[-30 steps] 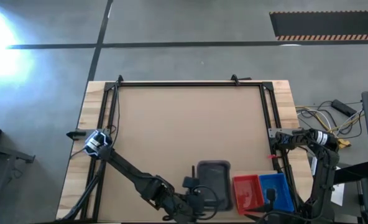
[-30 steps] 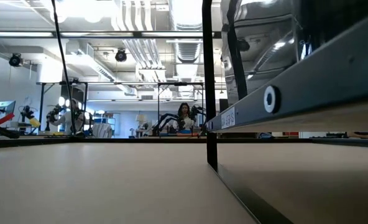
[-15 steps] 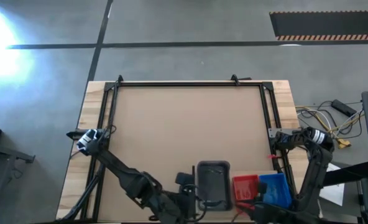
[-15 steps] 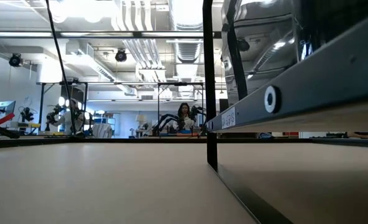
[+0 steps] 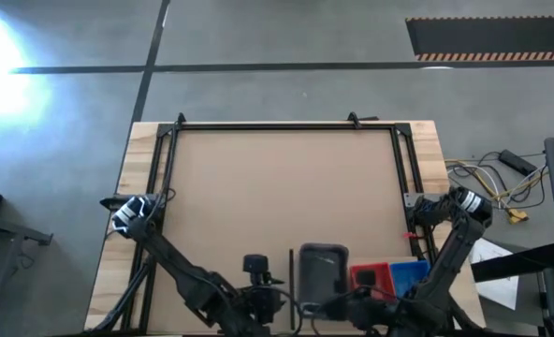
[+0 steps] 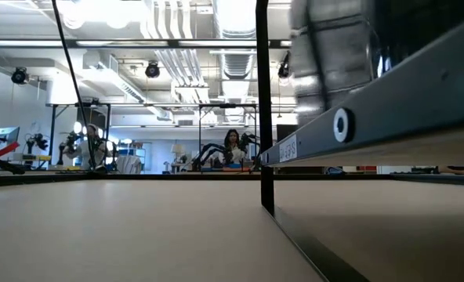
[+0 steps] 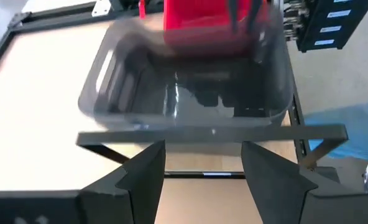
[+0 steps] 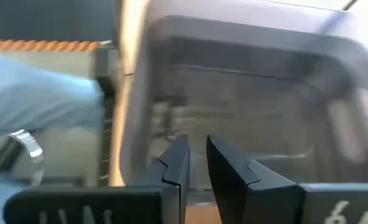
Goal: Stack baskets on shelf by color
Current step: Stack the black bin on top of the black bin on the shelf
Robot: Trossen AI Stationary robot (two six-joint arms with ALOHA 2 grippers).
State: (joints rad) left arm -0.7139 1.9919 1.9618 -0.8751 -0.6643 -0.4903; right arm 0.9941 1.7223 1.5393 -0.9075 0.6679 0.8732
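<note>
A grey basket, a red basket and a blue basket stand side by side on their bottoms at the near edge of the pale shelf panel. My left gripper is open, left of the grey basket, behind a thin dark edge; the red basket shows beyond. My right gripper reaches over the red basket to the grey basket. Its fingers stand almost together, leaving a slit. The grey basket shows high up in the low view. My right gripper points at the grey basket's near wall with its fingers almost together. The fingers themselves hide the spot, so I cannot tell whether they touch the wall. The basket stands on the panel.
A black metal frame runs around the panel, with uprights along both sides. Most of the panel beyond the baskets is bare. A grey beam crosses the low view. Cables lie off the table's right edge.
My left gripper has drawn back from the grey basket toward the table's left edge. My right gripper has travelled from the red basket toward the grey basket, toward the table's left.
</note>
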